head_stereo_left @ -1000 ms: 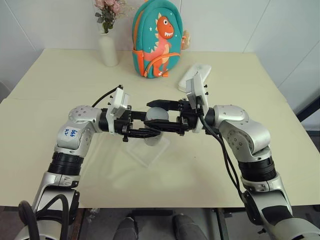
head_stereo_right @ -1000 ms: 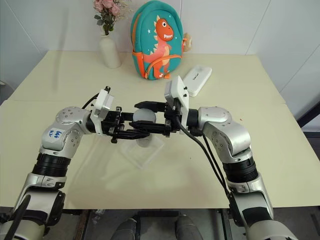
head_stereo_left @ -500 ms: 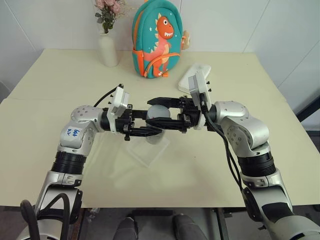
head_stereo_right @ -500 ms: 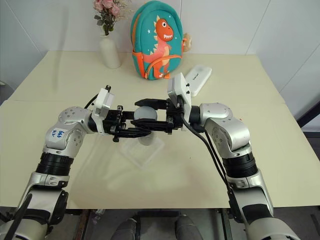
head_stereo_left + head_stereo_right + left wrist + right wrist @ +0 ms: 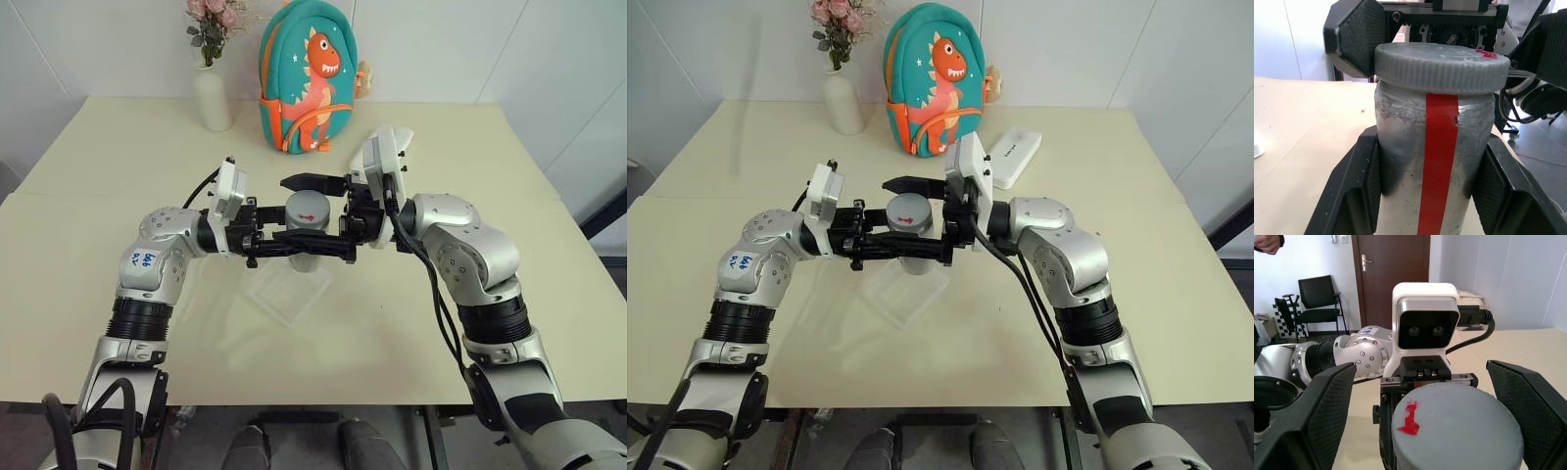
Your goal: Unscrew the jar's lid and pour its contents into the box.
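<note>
Above box (image 5: 290, 292): upright silvery jar (image 5: 1436, 161), red stripe, grey lid (image 5: 1457, 426) on.

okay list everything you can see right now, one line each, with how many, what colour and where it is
jar: one, clear-silvery with a red stripe, held upright above the box
lid: one, grey with a red mark, still on the jar
box: one, transparent, on the table under the jar
backpack: one, teal with an orange dinosaur, upright at the table's far edge
vase: one, white with pink flowers, left of the backpack
case: one, white, oblong, lying right of the backpack
table: one, cream
chair: one, black, by the brown door in the right wrist view
left gripper: one, black fingers shut on the jar's body
right gripper: one, black fingers open either side of the lid, not touching
</note>
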Available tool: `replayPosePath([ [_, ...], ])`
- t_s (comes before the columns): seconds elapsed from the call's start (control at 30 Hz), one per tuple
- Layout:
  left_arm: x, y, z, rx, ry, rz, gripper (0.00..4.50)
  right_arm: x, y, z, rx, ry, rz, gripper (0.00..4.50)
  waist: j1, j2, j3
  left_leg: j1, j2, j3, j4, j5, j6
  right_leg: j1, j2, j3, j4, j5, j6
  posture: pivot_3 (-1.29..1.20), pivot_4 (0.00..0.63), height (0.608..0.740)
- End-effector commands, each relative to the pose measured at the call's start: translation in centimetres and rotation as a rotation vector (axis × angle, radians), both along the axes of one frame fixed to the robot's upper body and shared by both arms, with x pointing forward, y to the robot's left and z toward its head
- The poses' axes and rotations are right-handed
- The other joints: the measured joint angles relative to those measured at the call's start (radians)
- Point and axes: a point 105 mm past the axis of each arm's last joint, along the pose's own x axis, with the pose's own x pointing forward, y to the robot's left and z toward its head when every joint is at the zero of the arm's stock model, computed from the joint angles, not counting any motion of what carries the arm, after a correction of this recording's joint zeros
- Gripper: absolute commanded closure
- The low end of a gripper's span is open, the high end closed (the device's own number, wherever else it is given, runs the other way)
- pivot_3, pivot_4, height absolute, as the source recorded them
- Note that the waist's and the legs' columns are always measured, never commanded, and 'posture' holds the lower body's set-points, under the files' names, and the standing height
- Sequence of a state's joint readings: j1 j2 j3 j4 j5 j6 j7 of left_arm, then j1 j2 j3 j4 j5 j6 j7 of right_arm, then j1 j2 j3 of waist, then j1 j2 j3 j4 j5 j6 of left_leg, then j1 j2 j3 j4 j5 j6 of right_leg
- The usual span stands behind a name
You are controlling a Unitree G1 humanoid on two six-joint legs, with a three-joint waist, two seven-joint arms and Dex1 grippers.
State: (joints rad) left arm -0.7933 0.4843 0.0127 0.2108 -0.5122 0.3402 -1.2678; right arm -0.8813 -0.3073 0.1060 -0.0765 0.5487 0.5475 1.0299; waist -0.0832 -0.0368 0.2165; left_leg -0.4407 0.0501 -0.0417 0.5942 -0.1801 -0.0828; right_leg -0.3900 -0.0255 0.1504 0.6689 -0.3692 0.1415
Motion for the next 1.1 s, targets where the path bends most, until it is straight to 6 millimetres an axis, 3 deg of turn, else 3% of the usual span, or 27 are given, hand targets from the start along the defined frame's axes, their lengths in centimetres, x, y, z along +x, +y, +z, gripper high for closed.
replayPosePath([
  [0.03, -0.1, 0.2, 0.8, -0.046, -0.006, -0.002, 2.31, -1.4, 0.6, 1.3, 0.010, -0.077, 0.019, 0.03, 0.000, 0.000, 0.000, 0.000, 0.000, 0.000, 0.000, 0.000, 0.000, 0.000, 0.000, 0.000, 0.000, 0.000, 0.000, 0.00, 0.150, 0.740],
  [0.4, 0.1, 1.0, -0.1, 0.010, -0.044, -0.025, 2.31, -0.9, 1.3, 1.1, 0.020, -0.063, -0.065, 0.03, 0.000, 0.000, 0.000, 0.000, 0.000, 0.000, 0.000, 0.001, 0.000, 0.000, 0.000, 0.000, 0.001, 0.000, 0.000, 0.00, 0.150, 0.740],
  [1.1, -0.4, 0.8, 0.9, -0.036, -0.094, -0.056, 2.31, 1.4, 1.2, -0.8, -0.028, -0.038, -0.148, 0.03, 0.000, 0.000, 0.000, 0.000, 0.000, 0.000, 0.000, 0.001, 0.000, 0.000, 0.000, 0.000, 0.000, 0.000, 0.000, 0.00, 0.150, 0.740],
])
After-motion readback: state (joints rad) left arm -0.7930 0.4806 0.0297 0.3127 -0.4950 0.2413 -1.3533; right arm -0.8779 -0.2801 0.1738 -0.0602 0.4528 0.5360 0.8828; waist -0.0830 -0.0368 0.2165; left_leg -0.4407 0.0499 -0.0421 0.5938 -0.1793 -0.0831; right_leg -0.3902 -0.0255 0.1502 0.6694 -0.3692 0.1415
